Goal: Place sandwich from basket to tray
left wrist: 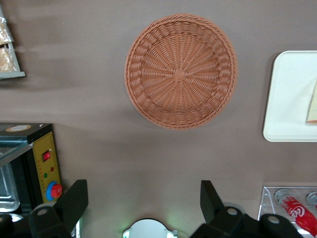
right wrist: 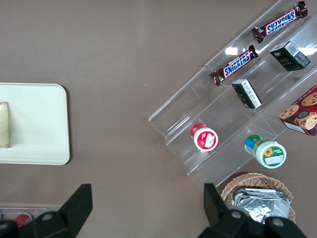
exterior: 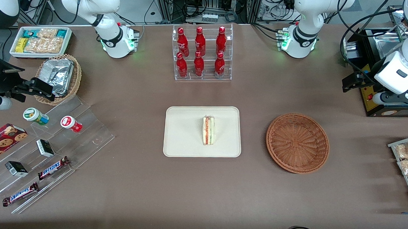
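Note:
The sandwich (exterior: 209,130) lies on the cream tray (exterior: 179,134) at the table's middle, its red and green stripe facing up. The reddish-brown basket (exterior: 297,143) stands beside the tray, toward the working arm's end, with nothing in it. The left gripper (exterior: 350,83) is raised near the black appliance, farther from the front camera than the basket, and is open and empty. The left wrist view shows the gripper (left wrist: 143,191) with fingers wide apart, the basket (left wrist: 181,71), the tray (left wrist: 290,94) and an edge of the sandwich (left wrist: 312,104). The right wrist view also shows the tray (right wrist: 44,124) and sandwich (right wrist: 4,124).
A clear rack of red bottles (exterior: 202,53) stands farther from the front camera than the tray. A black appliance (exterior: 378,76) and a snack rack (exterior: 407,162) are at the working arm's end. A stepped acrylic shelf (exterior: 88,130), foil-lined basket (exterior: 59,77) and white snack bin (exterior: 40,41) are at the parked arm's end.

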`<state>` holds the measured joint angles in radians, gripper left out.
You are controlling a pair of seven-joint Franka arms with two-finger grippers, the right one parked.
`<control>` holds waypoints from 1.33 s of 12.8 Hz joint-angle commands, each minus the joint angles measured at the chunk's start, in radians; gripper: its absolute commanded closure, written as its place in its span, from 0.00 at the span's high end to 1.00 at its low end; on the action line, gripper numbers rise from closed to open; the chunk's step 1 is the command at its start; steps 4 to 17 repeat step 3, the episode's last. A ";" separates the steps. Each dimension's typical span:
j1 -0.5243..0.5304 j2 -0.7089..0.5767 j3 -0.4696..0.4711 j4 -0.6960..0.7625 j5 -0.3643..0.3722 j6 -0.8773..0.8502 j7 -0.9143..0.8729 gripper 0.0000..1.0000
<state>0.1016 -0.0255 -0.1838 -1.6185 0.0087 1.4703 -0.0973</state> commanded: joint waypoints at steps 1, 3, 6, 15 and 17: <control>0.018 -0.005 -0.011 0.014 -0.024 0.008 0.021 1.00; 0.017 0.004 -0.013 0.026 -0.027 0.008 0.019 1.00; 0.017 0.004 -0.013 0.026 -0.027 0.008 0.019 1.00; 0.017 0.004 -0.013 0.026 -0.027 0.008 0.019 1.00; 0.017 0.004 -0.013 0.026 -0.027 0.008 0.019 1.00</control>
